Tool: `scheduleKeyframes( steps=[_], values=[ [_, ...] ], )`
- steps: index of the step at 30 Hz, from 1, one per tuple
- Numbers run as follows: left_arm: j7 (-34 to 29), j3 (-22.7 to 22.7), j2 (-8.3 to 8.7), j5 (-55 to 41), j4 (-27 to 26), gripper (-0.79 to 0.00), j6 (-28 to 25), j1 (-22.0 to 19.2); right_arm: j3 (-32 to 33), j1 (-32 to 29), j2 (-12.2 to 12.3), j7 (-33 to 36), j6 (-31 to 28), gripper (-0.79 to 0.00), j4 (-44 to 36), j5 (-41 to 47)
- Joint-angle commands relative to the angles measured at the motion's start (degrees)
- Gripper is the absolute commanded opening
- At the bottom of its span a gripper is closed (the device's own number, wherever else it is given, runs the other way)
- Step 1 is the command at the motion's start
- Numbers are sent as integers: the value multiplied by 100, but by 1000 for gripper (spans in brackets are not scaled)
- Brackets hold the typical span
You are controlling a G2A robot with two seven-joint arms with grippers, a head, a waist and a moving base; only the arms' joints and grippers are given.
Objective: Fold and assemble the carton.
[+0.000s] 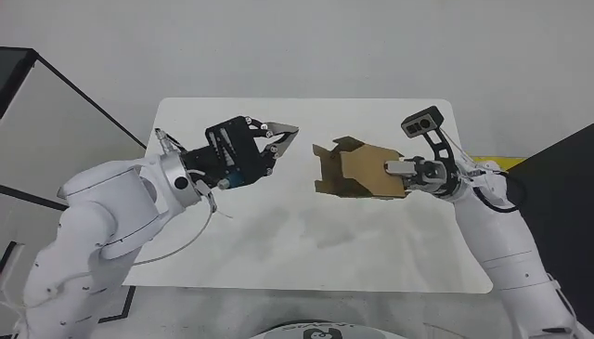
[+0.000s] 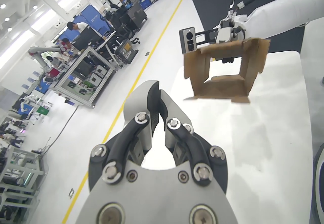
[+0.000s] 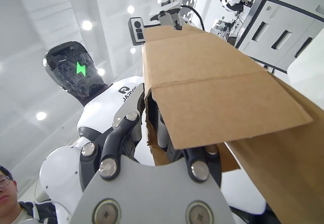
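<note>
Clamping one wall of the brown corrugated cardboard carton, the right end effector holds it as an open tube over the white surface, mouth toward the left end effector, which is closed on nothing, well apart. Folding well likely needs a firm right grasp while the left presses a flap along its crease. Cardboard hides one right fingertip, and whether the carton touches the surface is unclear.

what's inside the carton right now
The carton is an open, hollow tube. One of the fingers of the right gripper shows under its top wall, which covers the rest.
</note>
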Motion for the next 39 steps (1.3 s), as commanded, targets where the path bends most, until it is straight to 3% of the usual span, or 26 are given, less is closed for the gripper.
scheduleKeyframes(
  steps=[1,6,13,27,39],
  values=[
    [-5,19,-1,-5,0,-785,1,-7,2,-4,1,-2,-4,-785,-5,-11],
    [77,23,-4,39,48,-785,87,107,0,-44,-17,-219,69,-785,-88,136],
    [274,107,-6,-34,142,-785,-34,223,-88,59,-87,-29,119,-785,45,698],
    [446,1126,-130,12,499,-785,-123,-423,-224,271,-169,-67,182,-785,157,599],
    [350,1405,-191,-82,644,-785,-137,-720,-333,345,-226,-378,371,-785,175,495]
  ],
)
